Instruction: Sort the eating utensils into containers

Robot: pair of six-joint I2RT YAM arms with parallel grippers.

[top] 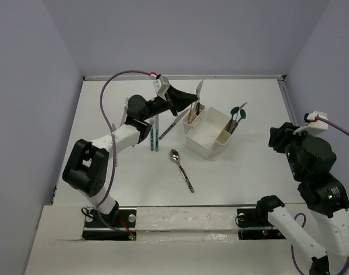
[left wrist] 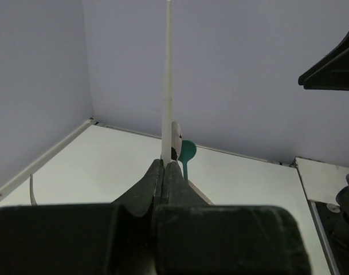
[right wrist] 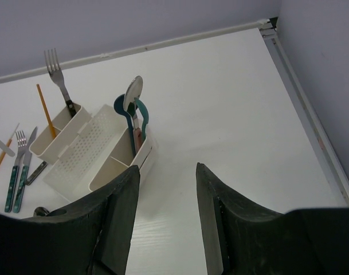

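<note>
currently the left end effector (left wrist: 165, 167) clenches a white chopstick (left wrist: 168, 86) upright above its tips, caddy (top: 204, 148) just ahead. lowering it into the nearest slot seems next; the right end effector (right wrist: 167, 177) is released, empty.

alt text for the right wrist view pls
The open, empty right gripper hangs over the white table. Beyond it sits a white caddy, with spoons upright in its near end slot and a fork and orange chopstick at the far end; teal-handled cutlery lies at left.
</note>
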